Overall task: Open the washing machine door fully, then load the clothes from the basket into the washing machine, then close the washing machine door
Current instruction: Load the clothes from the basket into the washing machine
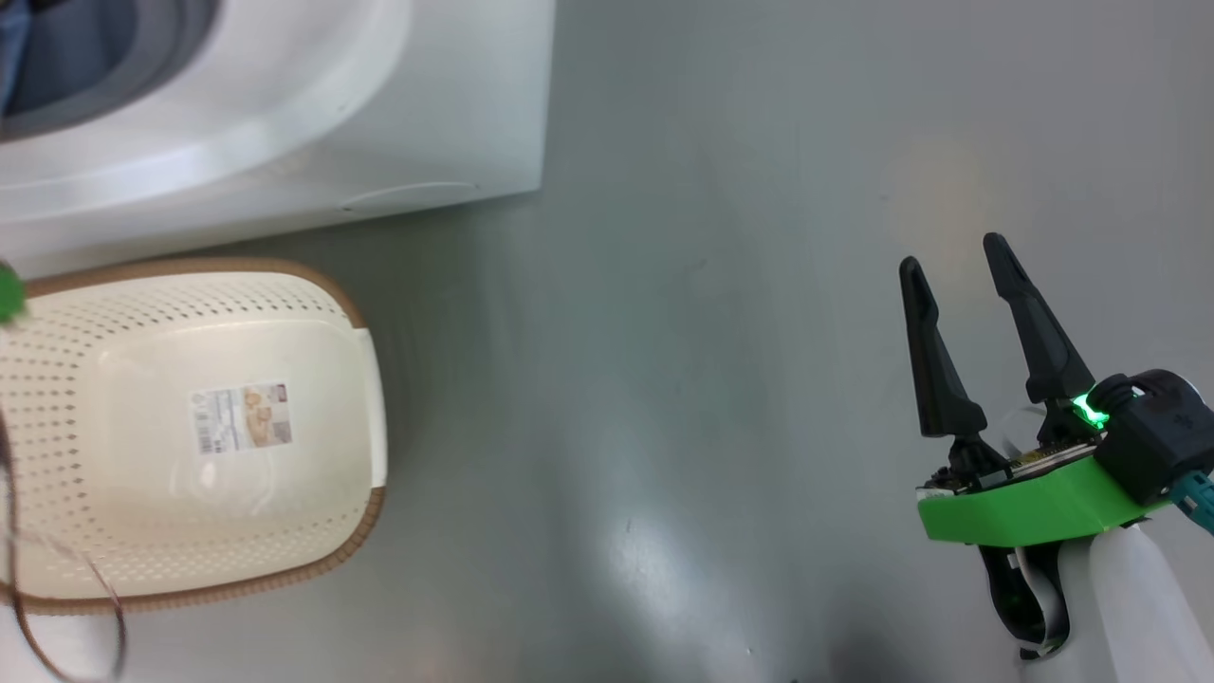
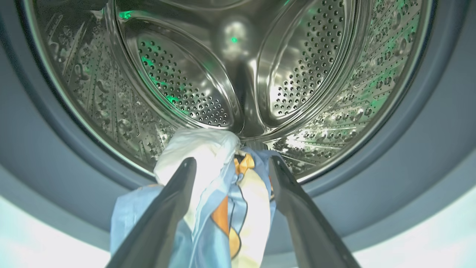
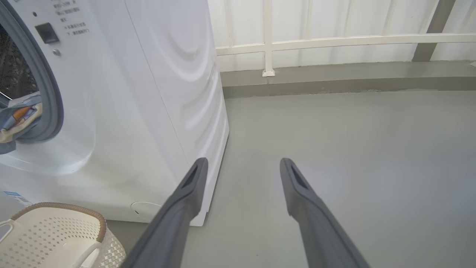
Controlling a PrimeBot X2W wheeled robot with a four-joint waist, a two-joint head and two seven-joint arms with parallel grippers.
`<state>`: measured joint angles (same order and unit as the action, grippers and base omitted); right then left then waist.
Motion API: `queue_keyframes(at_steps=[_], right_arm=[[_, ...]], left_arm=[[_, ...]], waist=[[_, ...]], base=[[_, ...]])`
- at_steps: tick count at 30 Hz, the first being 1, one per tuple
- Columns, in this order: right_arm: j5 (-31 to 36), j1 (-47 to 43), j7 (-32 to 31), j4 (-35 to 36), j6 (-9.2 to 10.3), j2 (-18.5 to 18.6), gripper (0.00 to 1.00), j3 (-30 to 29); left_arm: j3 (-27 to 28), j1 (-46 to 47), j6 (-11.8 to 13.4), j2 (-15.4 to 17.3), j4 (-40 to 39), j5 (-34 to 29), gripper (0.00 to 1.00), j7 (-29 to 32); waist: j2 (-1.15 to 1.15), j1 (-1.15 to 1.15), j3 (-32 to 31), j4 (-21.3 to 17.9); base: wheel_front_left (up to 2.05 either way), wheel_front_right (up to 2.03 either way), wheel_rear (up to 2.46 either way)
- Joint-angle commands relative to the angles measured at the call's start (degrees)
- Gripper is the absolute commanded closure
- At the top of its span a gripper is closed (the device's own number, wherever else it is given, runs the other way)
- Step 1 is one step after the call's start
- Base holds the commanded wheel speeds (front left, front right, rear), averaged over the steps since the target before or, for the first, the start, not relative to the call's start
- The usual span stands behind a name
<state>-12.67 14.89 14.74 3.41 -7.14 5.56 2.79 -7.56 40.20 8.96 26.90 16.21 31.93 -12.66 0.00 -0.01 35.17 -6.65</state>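
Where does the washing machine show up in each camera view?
Head view: washing machine at top left, above the basket.
Left wrist view: its steel drum ahead, beyond the clothes.
Right wrist view: along the left side.
Shared landmark: the grey door gasket.

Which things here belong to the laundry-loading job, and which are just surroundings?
Job:
- washing machine and its drum
- clothes, at the drum mouth between the fingers of the open left gripper
- basket, empty

Just there:
- floor
- railing
- right gripper, open, holding nothing
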Motion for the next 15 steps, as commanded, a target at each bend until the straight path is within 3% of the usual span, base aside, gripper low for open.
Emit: queue_keyframes(at_steps=[1, 9, 15], right_arm=[[0.84, -2.58, 0.26, 1.25, -0.35, 0.41, 0.00, 0.91], [1.44, -4.50, 0.26, 0.26, -0.35, 0.94, 0.00, 0.46], [1.59, -6.42, 0.26, -0.76, -0.35, 1.10, 0.00, 0.40]], left_arm=[[2.18, -5.32, 1.82, 2.29, -5.39, -0.12, 0.00, -0.36], [1.27, -20.59, 6.83, -0.31, -18.18, -1.31, 0.00, -0.75], [-0.52, -27.79, 8.65, -2.03, -21.94, -1.78, 0.00, -0.62]], waist=[[0.00, 0.01, -2.06, 1.53], [0.00, 0.01, -6.22, 3.15], [0.00, 0.01, -9.74, 3.86]], base=[[0.00, 0.00, 0.00], [0.00, 0.00, 0.00], [0.00, 0.00, 0.00]])
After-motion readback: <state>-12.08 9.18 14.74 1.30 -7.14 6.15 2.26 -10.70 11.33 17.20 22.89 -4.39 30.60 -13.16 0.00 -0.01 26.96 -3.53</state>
